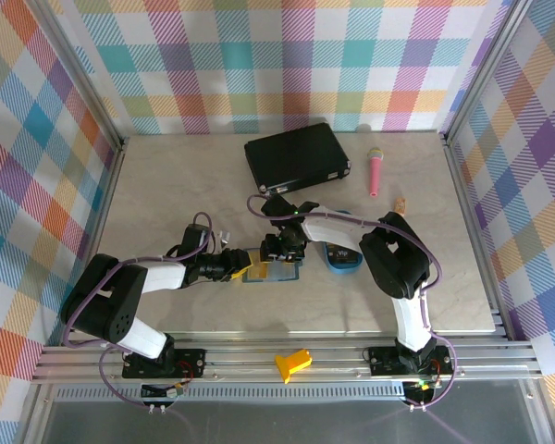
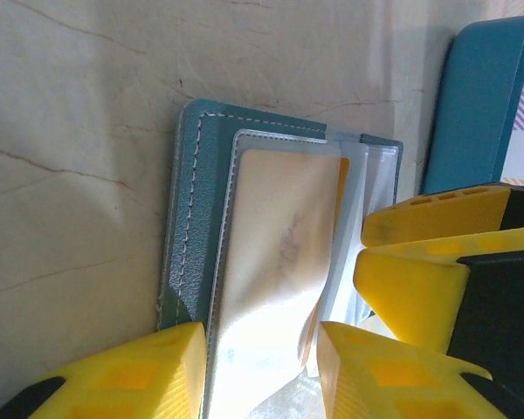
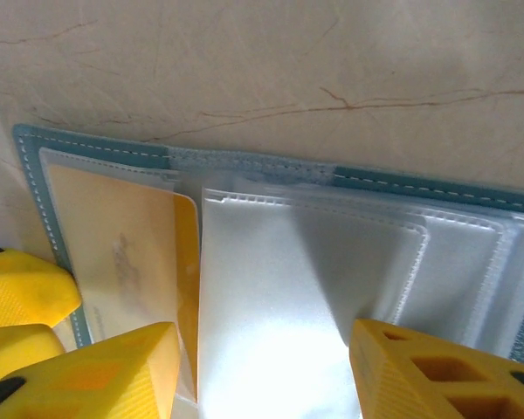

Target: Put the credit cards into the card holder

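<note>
The teal card holder [image 1: 282,274] lies open and flat on the table, its pale inner pockets facing up [image 3: 244,161]. An orange credit card [image 2: 284,218] sits inside the pocket on its left half [image 3: 113,236]. My left gripper [image 2: 262,349] comes in from the left [image 1: 248,268], and its yellow fingers are part open at the holder's left end, by the pocket, which buckles a little. My right gripper [image 3: 266,349] hangs over the holder's middle [image 1: 279,252], open, its fingers [image 2: 419,288] resting either side of an empty pale sleeve.
A blue oval tray [image 1: 342,262] lies just right of the holder [image 2: 476,105]. A large black case [image 1: 296,155] sits at the back, with a pink stick [image 1: 376,171] and a small cork-like piece [image 1: 400,203] to its right. A yellow part [image 1: 292,363] rests on the front rail.
</note>
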